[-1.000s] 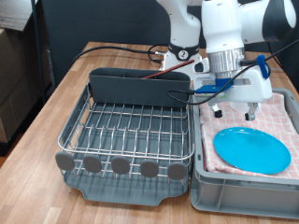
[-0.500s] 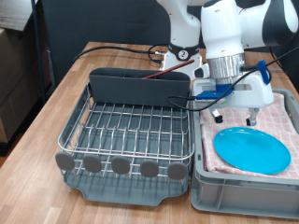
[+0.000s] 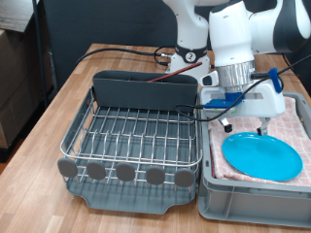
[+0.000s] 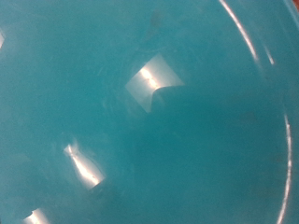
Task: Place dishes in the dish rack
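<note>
Light-blue plate (image 3: 262, 155) lies flat on the pink checkered cloth (image 3: 292, 122) inside the grey bin (image 3: 255, 199), at the exterior view's lower right. Wrist view is filled with the plate's glossy teal surface (image 4: 149, 112); rim arc shows along one edge, with a few bright glare patches.

Gripper (image 3: 244, 124) hangs directly above the plate's far edge, fingers pointing down, jaws spread wide with nothing between them. Fingertips close over the plate; contact cannot be judged.

Dish rack (image 3: 136, 136) sits just beside the bin, to the exterior view's left, on the wooden table (image 3: 58, 116). Wire bed bare of dishes. Dark grey caddy (image 3: 144, 91) along its far side; round grey feet and drip tray at the near edge.
</note>
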`<state>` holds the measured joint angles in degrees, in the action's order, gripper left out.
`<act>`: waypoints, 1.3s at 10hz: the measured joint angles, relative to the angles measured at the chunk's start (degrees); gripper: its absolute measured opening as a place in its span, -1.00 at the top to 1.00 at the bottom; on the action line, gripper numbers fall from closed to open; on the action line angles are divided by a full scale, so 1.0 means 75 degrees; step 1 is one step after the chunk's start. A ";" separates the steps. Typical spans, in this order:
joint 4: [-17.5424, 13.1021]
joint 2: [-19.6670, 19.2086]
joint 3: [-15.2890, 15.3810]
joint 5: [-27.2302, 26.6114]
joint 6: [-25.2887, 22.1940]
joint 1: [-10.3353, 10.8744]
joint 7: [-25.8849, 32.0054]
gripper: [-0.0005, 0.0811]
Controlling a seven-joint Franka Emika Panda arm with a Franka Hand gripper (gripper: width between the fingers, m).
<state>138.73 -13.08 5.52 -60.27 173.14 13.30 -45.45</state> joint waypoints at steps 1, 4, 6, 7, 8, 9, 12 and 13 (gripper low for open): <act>-0.0007 -0.0023 -0.0023 0.0008 -0.0012 0.0000 0.0000 -0.98; -0.0040 -0.0075 -0.0040 0.0007 -0.0100 0.0000 0.0001 -0.98; -0.0074 -0.0076 -0.0045 -0.0003 -0.0246 -0.0010 0.0067 -0.98; -0.0097 -0.0076 -0.0045 -0.0004 -0.0300 -0.0019 0.0101 -0.98; -0.0117 -0.0076 -0.0045 -0.0004 -0.0326 -0.0023 0.0117 -0.98; -0.0137 -0.0076 -0.0046 -0.0004 -0.0353 -0.0023 0.0120 -0.98; -0.0209 -0.0116 -0.0090 0.0115 -0.0470 -0.0020 0.0086 -0.98; -0.0215 -0.0158 -0.0182 0.0378 -0.0471 0.0012 -0.0104 -0.98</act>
<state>137.12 -14.27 4.16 -57.43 169.60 13.39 -46.23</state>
